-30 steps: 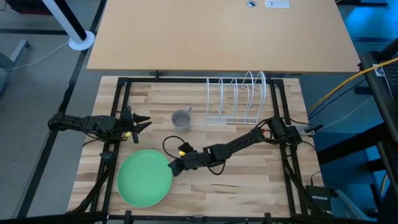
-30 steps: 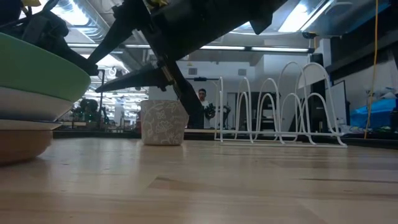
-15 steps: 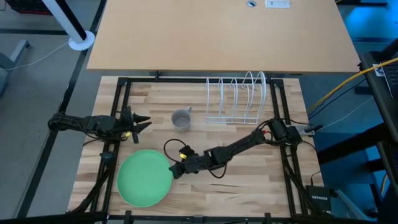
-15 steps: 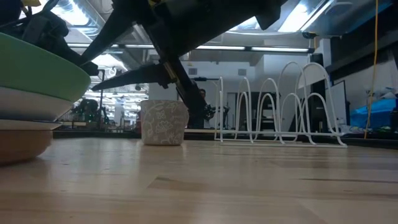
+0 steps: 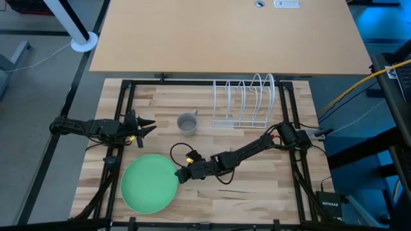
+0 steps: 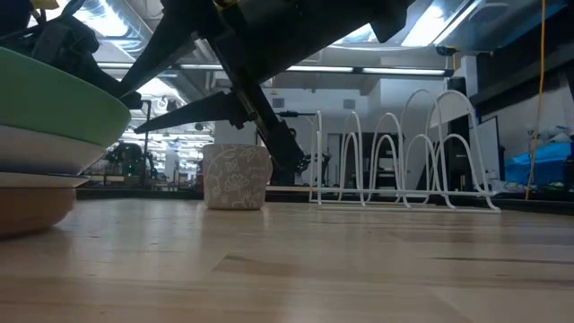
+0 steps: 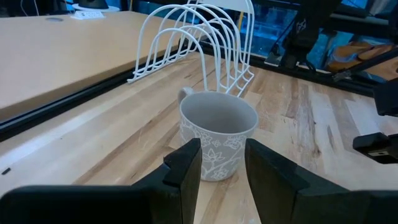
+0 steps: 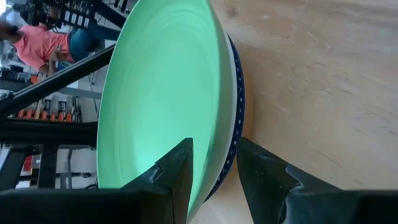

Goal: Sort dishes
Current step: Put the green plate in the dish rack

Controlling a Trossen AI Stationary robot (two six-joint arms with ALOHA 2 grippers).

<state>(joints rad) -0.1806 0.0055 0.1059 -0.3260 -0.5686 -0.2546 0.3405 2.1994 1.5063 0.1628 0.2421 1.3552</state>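
Observation:
The dishes are stacked at the table's near left. The green plate lies on top, with a white plate under it and the brown-orange plate at the bottom on the table. The dark blue plate's rim peeks out below the green plate. My right gripper is open at the green plate's right rim, one finger over the plate's face and one below the rim. My left gripper is open and hovers left of the grey cup. My right gripper comes in slanting down from the table's right, with the green plate's right rim between its open fingers. One finger lies over the plate's upper face, the other stands outside the rim. Whether either finger touches the plate, I cannot tell.
The grey cup stands mid-table, between the two grippers. The white wire rack stands at the far edge, right of centre. Bare wood lies at the near right. A black frame borders the table. A person shows beyond the table.
My right gripper has crept a little toward the table's near edge at the green plate's rim. The plates, the cup and my left arm have kept still.

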